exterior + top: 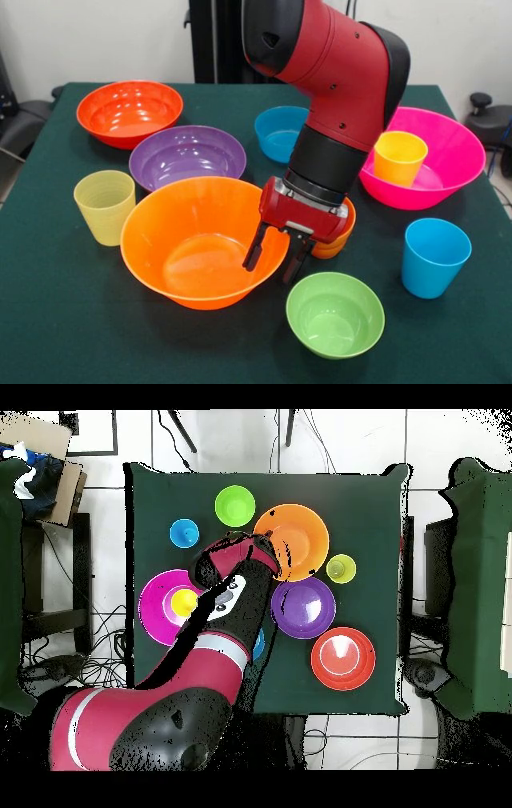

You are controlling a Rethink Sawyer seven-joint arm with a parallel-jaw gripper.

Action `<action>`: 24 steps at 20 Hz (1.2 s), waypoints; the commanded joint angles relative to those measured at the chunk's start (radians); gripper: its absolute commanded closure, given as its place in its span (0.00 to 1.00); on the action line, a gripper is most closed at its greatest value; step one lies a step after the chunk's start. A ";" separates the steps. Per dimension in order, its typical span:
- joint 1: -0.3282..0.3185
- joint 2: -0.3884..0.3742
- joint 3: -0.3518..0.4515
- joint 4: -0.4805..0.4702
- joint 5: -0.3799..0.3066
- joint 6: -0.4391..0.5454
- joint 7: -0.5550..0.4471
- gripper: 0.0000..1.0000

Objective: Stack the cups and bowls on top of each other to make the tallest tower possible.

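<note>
- The tool [277,259] hangs over the right rim of the big orange bowl [192,240]. Its two black fingers [254,248] are spread apart, one on the inside of the rim and one outside. Nothing is held between them.
- The orange bowl sits on the green table [64,320], near the front.
- The orange cups are just behind the tool, mostly hidden by it.
- The green bowl [335,314] sits just to the right of the orange bowl, at the front.
- The purple bowl [187,156] is right behind the orange bowl.
- The red bowl [130,112] is at the back left.
- The pale ribbed cup [105,206] stands just left of the orange bowl.
- The small blue bowl [278,132] is at the back, partly behind the arm [336,72].
- The pink bowl [448,156] is on the right, with the yellow cup [399,158] standing inside it.
- The blue cup [434,257] stands alone at the right, in front of the pink bowl.
- Apart from the two orange cups, one inside the other, no other things are stacked.
</note>
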 commanded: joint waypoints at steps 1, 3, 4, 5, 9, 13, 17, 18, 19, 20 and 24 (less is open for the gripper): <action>-0.005 0.001 0.096 -0.010 0.028 0.050 0.085 0.00; -0.005 0.001 0.096 -0.011 0.029 0.052 0.084 0.00; -0.006 0.001 0.097 -0.011 0.029 0.053 0.083 0.00; -0.006 0.001 0.097 -0.011 0.029 0.053 0.083 0.00; -0.007 0.000 0.099 -0.011 0.029 0.055 0.081 0.00; -0.008 -0.001 0.101 -0.009 0.029 0.057 0.079 0.00; -0.008 -0.002 0.103 -0.008 0.029 0.056 0.080 0.00; -0.009 -0.003 0.104 -0.007 0.029 0.056 0.080 0.00; -0.009 -0.003 0.104 -0.007 0.029 0.056 0.079 0.00; -0.010 -0.004 0.105 -0.006 0.028 0.057 0.078 0.00; -0.012 -0.005 0.108 -0.005 0.027 0.057 0.075 0.00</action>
